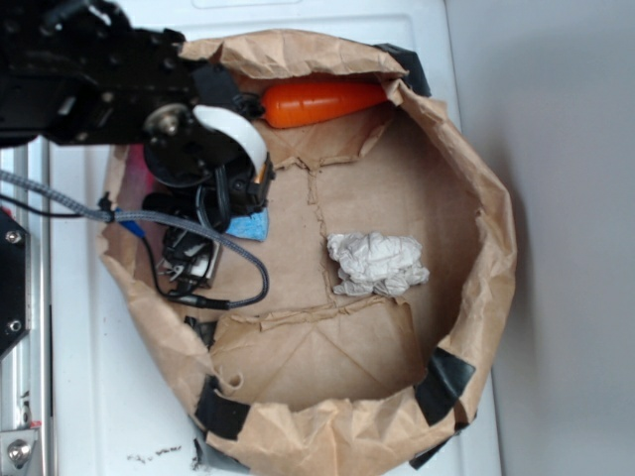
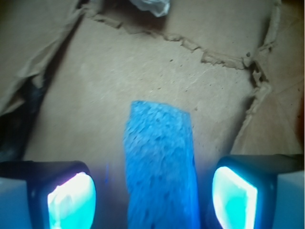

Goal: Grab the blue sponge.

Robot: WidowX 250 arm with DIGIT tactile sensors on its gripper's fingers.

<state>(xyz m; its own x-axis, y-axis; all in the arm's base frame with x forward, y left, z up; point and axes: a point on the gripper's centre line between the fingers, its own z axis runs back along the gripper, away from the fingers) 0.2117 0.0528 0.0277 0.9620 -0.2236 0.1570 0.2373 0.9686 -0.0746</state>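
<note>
The blue sponge (image 2: 159, 167) lies flat on the brown paper floor, running lengthwise between my two fingers in the wrist view. My gripper (image 2: 155, 200) is open, its pads (image 2: 71, 202) standing clear of the sponge on either side with a gap to each. In the exterior view the arm hangs over the left part of the paper-lined bin, and only a corner of the blue sponge (image 1: 250, 228) shows below my gripper (image 1: 236, 203).
An orange toy carrot (image 1: 322, 101) lies at the bin's far rim. A crumpled white paper wad (image 1: 377, 263) sits near the middle. The crumpled paper wall (image 1: 491, 238) rings the floor. A black cable (image 1: 213, 248) loops under the arm.
</note>
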